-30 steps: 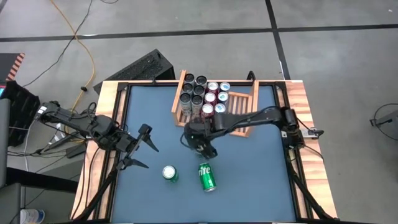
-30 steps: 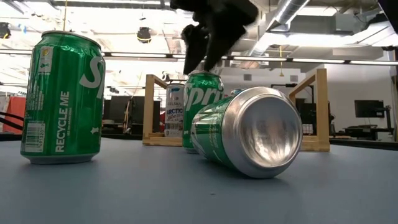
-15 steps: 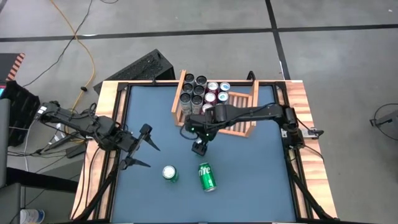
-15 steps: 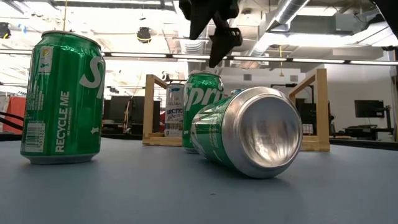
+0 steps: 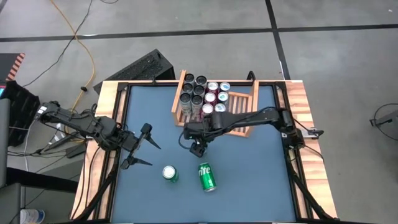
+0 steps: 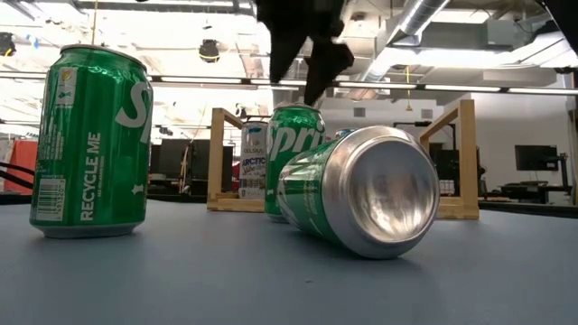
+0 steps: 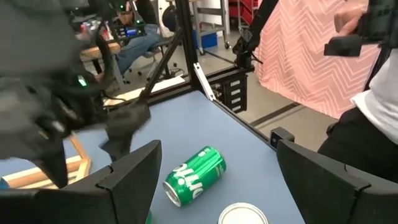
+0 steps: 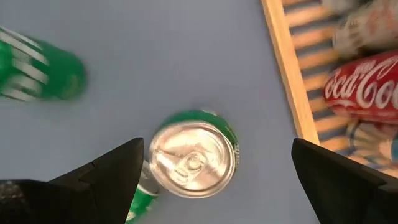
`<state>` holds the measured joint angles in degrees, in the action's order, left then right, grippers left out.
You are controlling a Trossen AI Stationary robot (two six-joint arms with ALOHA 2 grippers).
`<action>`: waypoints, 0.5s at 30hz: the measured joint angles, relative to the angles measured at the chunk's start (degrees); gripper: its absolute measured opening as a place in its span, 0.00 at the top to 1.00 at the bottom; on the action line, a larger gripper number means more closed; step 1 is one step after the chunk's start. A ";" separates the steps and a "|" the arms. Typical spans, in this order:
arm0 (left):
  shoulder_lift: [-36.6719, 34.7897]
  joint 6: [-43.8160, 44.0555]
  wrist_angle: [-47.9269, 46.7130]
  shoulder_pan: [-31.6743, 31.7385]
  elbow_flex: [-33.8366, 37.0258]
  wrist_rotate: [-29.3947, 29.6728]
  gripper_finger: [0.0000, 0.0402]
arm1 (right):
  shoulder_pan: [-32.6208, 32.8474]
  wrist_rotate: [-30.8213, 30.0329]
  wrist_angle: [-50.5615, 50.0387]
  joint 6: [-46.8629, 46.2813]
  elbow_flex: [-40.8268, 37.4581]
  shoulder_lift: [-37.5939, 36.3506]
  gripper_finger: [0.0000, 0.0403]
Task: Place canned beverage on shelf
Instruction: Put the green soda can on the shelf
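Left pincer (image 5: 138, 148) hovers over the left part of the blue table (image 5: 249, 180), fingers spread, holding nothing; its wrist view looks across the table at the lying can and at the rim of an upright one. Next along, toward the front of the table, an upright green Sprite can (image 5: 170, 173) stands by itself, well apart from both pincers. Just to its right a second green Sprite can (image 5: 207, 177) lies on its side, its silver end facing the low camera (image 6: 384, 192). Behind those two, near the table's middle and just off the front left corner of the shelf, a third green can (image 8: 194, 155) stands upright; in the low view it stands (image 6: 291, 149) directly beneath the dark fingers. Right pincer (image 5: 198, 147) hangs above this can, pointing down, fingers spread wide on either side of its silver top and not touching it. The shelf (image 5: 247, 129), a light wooden tray with slatted base, sits at the back centre of the table. Its left half carries upright cans (image 5: 202, 94) packed in rows, dark ones at left, red ones beside them; the right half shows bare slats. In the left wrist view a person in a white top and black trousers stands beyond the table edge.
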<state>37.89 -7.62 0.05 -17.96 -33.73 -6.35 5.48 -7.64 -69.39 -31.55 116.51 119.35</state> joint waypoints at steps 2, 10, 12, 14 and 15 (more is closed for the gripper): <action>0.20 0.07 -0.03 0.00 0.02 -0.02 0.24 | 0.08 0.13 -1.36 0.01 -0.09 1.55 0.02; 0.78 0.51 -0.78 -0.04 0.06 0.67 0.24 | -0.18 2.20 -1.99 -0.10 -0.04 3.86 0.02; 0.74 0.64 -0.62 -0.04 0.06 0.79 0.24 | -0.50 2.12 -2.21 -0.23 0.00 3.53 0.02; 0.74 0.63 -0.65 -0.04 0.06 0.81 0.24 | -0.84 1.92 -2.17 -1.86 0.00 3.41 0.02; 0.74 0.62 -0.61 -0.04 0.06 0.81 0.24 | -1.04 1.86 -2.16 -2.59 0.00 3.39 0.02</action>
<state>38.63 -7.01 -0.57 -18.00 -33.67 -5.54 4.44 -5.78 -71.55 -34.14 116.51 122.74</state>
